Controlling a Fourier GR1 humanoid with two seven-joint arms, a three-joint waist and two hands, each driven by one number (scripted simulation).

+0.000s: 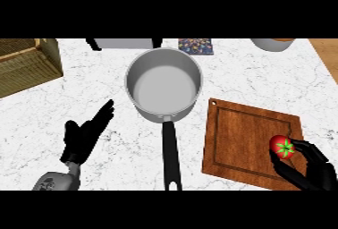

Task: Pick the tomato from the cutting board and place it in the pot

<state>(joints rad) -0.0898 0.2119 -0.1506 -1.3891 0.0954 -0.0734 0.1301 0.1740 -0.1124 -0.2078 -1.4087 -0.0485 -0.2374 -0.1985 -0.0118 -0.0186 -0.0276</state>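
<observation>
White marble table carries the pot at centre, with the cutting board just beside it on the right. My right hand curls thumb and fingers round the tomato at the board's right edge, a pose I judge suited to lifting. My left hand rests open at left.

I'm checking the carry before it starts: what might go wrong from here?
The right hand grips the tomato between the thumb at its lower left and the fingers at its upper right, but it might slip out on lifting. The pot lies up and left of the board, with its handle between them; a low carry might knock it.
</observation>
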